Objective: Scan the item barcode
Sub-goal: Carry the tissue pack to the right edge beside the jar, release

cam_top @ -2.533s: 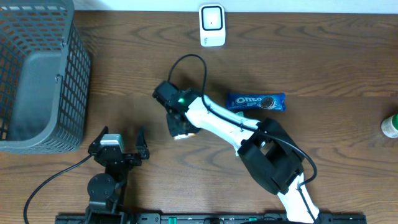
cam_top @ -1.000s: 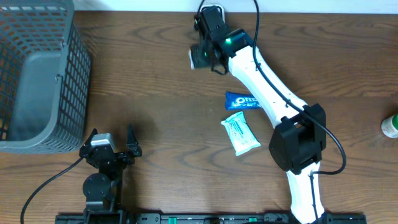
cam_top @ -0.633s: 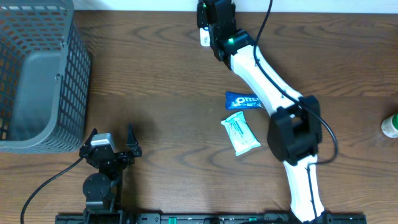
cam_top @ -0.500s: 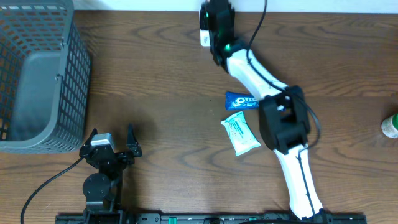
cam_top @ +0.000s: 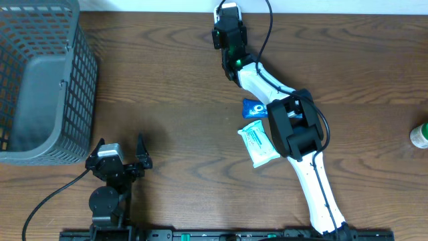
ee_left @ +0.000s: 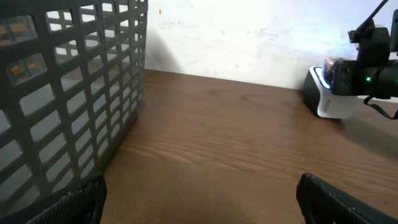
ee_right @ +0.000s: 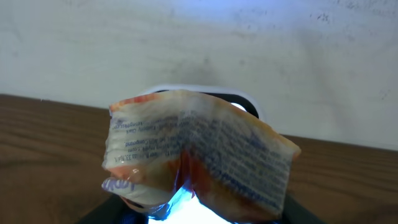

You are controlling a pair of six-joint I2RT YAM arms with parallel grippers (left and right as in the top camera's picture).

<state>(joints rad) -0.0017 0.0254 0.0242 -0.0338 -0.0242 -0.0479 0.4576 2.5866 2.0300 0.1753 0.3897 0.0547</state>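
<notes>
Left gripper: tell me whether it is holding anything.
No, the left gripper stands wide open over the table, with nothing between its jaws.

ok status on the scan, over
left gripper open, idle near basket. right gripper shut on packet, printed side held in front of scanner. nothing visible between packet and scanner.

A dark brown wooden table (cam_top: 147, 80) fills the overhead view, its grain running in long wavy bands from side to side. Its far edge meets a white wall (ee_left: 249, 31), seen from above only as a thin pale strip. Up close the wall is matt and slightly uneven, with faint grey scuffs and one small red speck (ee_left: 160, 10). The light is soft and even, leaving a faint sheen on the tabletop.
</notes>
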